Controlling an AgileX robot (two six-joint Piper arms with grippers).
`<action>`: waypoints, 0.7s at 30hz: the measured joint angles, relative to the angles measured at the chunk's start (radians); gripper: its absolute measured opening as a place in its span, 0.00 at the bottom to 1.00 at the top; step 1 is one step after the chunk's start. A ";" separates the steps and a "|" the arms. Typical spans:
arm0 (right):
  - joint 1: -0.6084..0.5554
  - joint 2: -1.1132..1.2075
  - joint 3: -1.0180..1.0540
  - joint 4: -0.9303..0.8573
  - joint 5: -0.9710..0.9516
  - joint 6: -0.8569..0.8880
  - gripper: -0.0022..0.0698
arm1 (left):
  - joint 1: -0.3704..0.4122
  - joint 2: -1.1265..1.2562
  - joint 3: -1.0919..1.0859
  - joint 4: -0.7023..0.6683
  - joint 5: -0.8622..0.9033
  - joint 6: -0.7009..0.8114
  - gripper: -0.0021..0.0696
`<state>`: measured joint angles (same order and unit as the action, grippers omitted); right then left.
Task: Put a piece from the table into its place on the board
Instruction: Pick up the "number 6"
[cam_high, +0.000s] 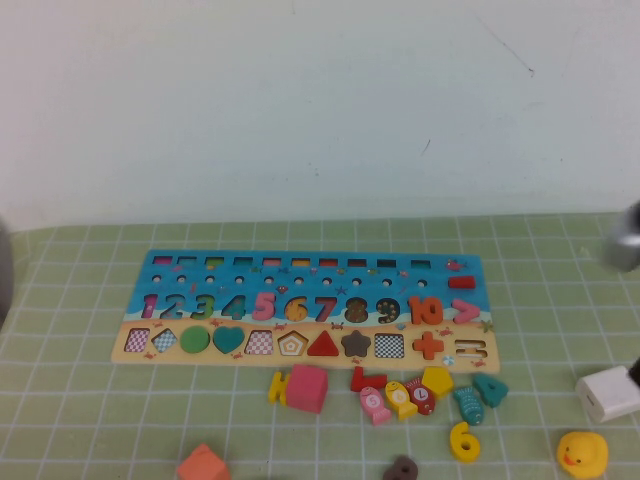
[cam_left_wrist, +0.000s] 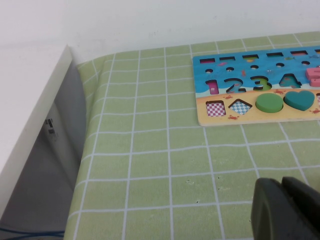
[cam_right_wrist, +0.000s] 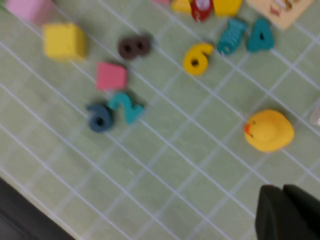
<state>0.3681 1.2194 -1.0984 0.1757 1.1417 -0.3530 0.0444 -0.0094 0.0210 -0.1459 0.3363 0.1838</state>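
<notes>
Starting at the right claw (cam_right_wrist: 285, 212), you see it in its own wrist view as a dark pair of fingers pressed together, pinching nothing, hovering above the green checked surface (cam_right_wrist: 165, 165) near the yellow rubber duck (cam_right_wrist: 267, 131). The left claw (cam_left_wrist: 284, 210) shows only as a dark edge in its wrist view, parked over bare cloth beside the board's left end; its fingers are pressed together.

Out from the right claw lies the small flat yellow wooden numeral 6 (cam_right_wrist: 197, 58), flat on the surface, just beside a teal striped fish piece (cam_right_wrist: 231, 36). In the high view the 6 (cam_high: 464, 441) sits well below the long blue-and-tan wooden puzzle board (cam_high: 300, 305), towards its right end, apart from the other loose pieces.

You should expect it to be light, stiff and thin, likely to slide on the cloth; pinching across its rounded lower loop looks safest.

The high view shows the board's numeral row; the right wrist view shows a dark 8 (cam_right_wrist: 134, 46), a teal 2 (cam_right_wrist: 125, 106) and a yellow cube (cam_right_wrist: 63, 41).
</notes>
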 joint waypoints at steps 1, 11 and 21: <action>0.040 0.032 -0.012 -0.060 0.003 0.048 0.03 | 0.000 0.000 0.000 0.000 0.000 0.000 0.03; 0.249 0.364 -0.045 -0.189 -0.061 0.220 0.03 | 0.000 0.000 0.000 0.000 0.000 0.000 0.03; 0.250 0.572 -0.045 -0.132 -0.222 0.337 0.20 | 0.000 0.000 0.000 0.000 0.000 0.000 0.03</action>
<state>0.6178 1.7913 -1.1435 0.0436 0.9194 -0.0159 0.0444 -0.0094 0.0210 -0.1459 0.3363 0.1838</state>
